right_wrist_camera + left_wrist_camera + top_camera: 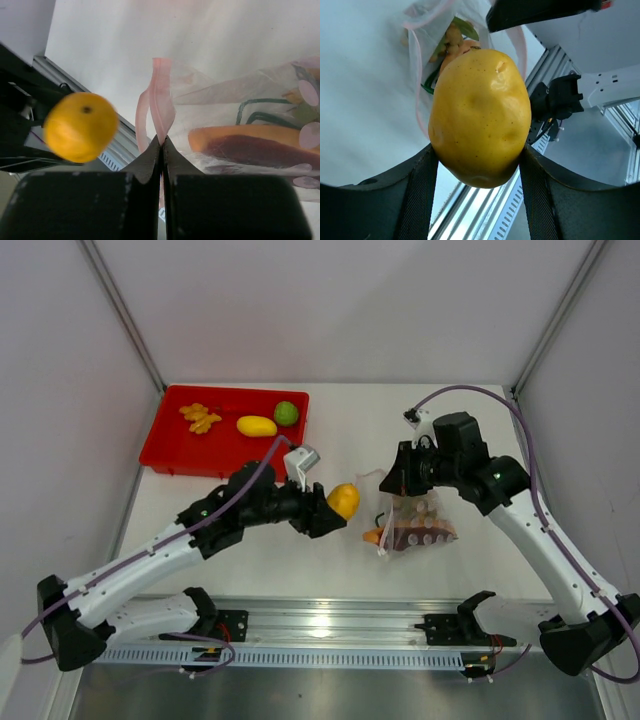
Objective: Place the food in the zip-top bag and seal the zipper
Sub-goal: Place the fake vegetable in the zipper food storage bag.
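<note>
A yellow potato (343, 500) is clamped between the fingers of my left gripper (336, 506), just left of the zip-top bag (415, 520). In the left wrist view the potato (480, 115) fills the space between the black pads (422, 195), and the bag mouth (432, 45) lies beyond it. My right gripper (162, 141) is shut on the pink zipper (161, 105) and holds that edge of the mouth up. Through the clear bag (240, 100) I see an orange piece (250, 137) and green leaves. A mango (256, 426), a lime (287, 413) and orange pieces (201, 418) lie in the tray.
The red tray (165, 455) sits at the back left of the white table. An aluminium rail (330, 625) runs along the near edge between the arm bases. Grey walls close in both sides.
</note>
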Controlling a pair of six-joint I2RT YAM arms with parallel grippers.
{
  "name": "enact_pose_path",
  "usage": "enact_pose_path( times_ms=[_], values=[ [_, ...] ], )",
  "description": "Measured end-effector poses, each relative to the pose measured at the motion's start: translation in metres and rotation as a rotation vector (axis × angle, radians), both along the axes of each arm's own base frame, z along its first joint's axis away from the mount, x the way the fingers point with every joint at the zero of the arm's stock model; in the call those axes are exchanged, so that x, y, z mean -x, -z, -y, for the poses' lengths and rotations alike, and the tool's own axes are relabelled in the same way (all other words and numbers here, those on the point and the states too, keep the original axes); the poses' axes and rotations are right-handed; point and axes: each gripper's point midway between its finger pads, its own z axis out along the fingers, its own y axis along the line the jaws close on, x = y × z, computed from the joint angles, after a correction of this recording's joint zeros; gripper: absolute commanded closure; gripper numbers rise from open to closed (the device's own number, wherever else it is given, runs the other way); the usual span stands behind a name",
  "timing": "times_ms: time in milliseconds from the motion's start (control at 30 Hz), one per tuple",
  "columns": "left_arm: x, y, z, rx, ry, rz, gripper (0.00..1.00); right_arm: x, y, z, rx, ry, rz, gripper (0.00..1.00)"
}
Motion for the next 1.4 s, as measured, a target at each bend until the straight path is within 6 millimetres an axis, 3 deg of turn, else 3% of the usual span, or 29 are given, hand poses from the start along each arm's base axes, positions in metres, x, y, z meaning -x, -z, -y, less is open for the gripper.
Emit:
enact_pose_path(
  times_ms=[267,533,600,667,767,833,867,1100,1267,1400],
  values=[
    [-0.005,0.045,0.026,-0.098,0.008,-0.145,0.99,0.013,-0.012,-0.004,-0.055,-0.029,-0.017,1.00],
    [-0.021,0.050,0.054,-0.151,0.007,-0.242,0.99,0.021,-0.020,-0.002,-0.076,-0.040,-0.001,1.00],
    [-0.024,0.048,0.061,-0.159,0.009,-0.263,0.86,0.021,-0.020,-0.002,-0.076,-0.040,-0.002,1.00],
    [-0.027,0.047,0.066,-0.169,0.007,-0.282,0.48,0.021,-0.020,-0.002,-0.075,-0.039,-0.002,1.00],
    [-0.028,0.051,0.070,-0.181,0.006,-0.302,0.16,0.021,-0.020,-0.002,-0.075,-0.038,0.000,1.00],
    [-0.025,0.055,0.070,-0.188,0.003,-0.315,0.01,0.021,-0.020,-0.001,-0.075,-0.037,0.002,1.00],
    [-0.025,0.055,0.070,-0.185,0.002,-0.313,0.00,0.021,-0.020,-0.001,-0.075,-0.037,0.003,1.00],
    [-0.019,0.045,0.051,-0.139,-0.027,-0.221,0.01,0.021,-0.020,-0.001,-0.074,-0.036,0.002,1.00],
    [-0.019,0.001,0.015,-0.028,-0.113,-0.025,0.01,0.020,-0.020,0.000,-0.069,-0.030,0.002,1.00],
    [-0.033,-0.035,-0.017,0.021,-0.254,0.112,0.00,0.020,-0.019,0.001,-0.065,-0.023,0.004,1.00]
  ],
)
